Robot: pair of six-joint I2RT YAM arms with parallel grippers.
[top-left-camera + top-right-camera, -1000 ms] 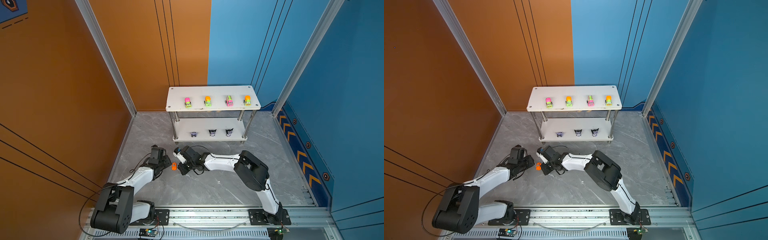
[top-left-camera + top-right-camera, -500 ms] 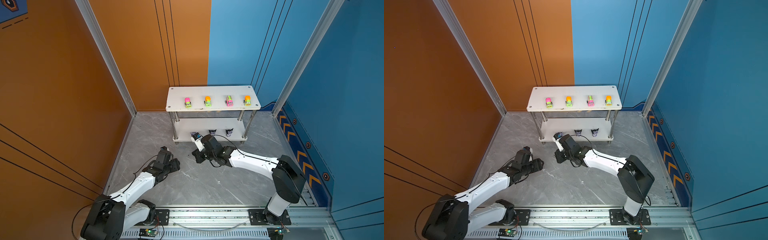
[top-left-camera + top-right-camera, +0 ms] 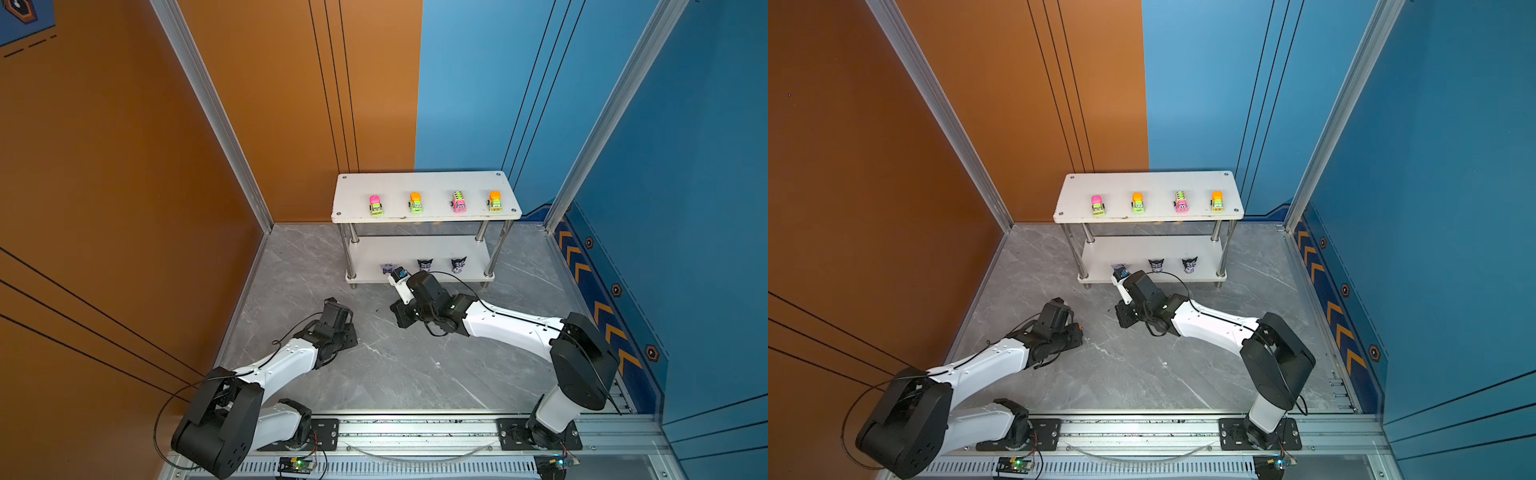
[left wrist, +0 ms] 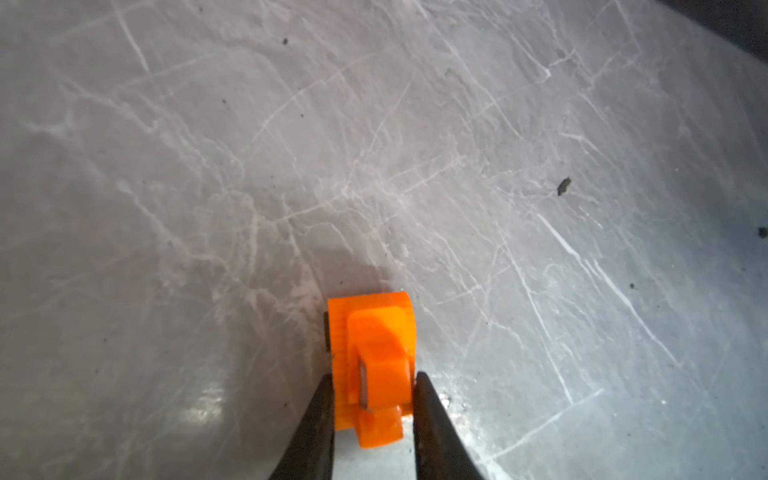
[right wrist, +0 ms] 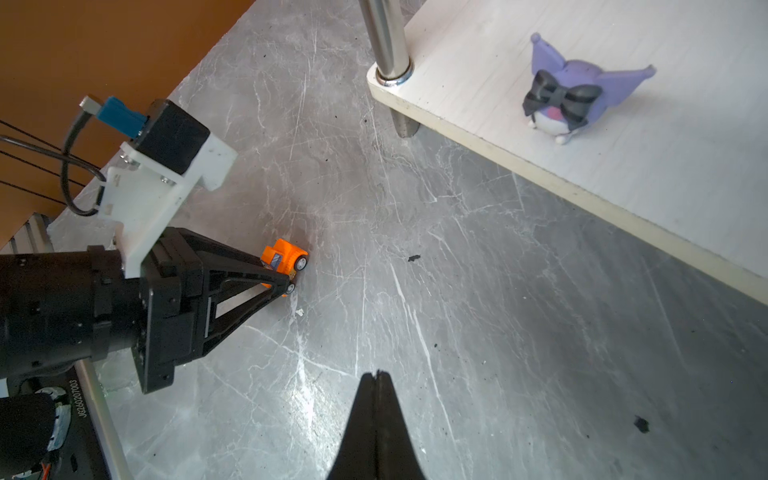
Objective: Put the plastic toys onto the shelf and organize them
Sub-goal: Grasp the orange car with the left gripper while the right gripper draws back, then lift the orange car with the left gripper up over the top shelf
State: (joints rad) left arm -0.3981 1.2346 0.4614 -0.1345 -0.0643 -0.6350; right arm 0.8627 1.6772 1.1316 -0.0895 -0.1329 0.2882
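Orange car (image 4: 372, 353) gripped by left claw (image 4: 372, 376), clear of shelf (image 5: 540, 183) edge; right claw (image 5: 376, 375) closed.

A grey marble desk (image 3: 395, 374) carries a white two-tier shelf (image 3: 428, 183): four toy cars (image 3: 376, 205) on top, three figurines (image 3: 424, 264) below. One orange car (image 5: 284, 262) rests on the desk.

Solid orange on the toy car (image 4: 372, 365), black tyres with silver hubs; pale purple with a black bow on the figurine (image 5: 569, 99); white on the shelf (image 3: 424, 183); grey with white veining on the floor (image 4: 374, 166); a pink-roofed green car (image 3: 376, 205), an orange-roofed green car (image 3: 415, 202), a pink car (image 3: 458, 201) with green dark-spotted roof
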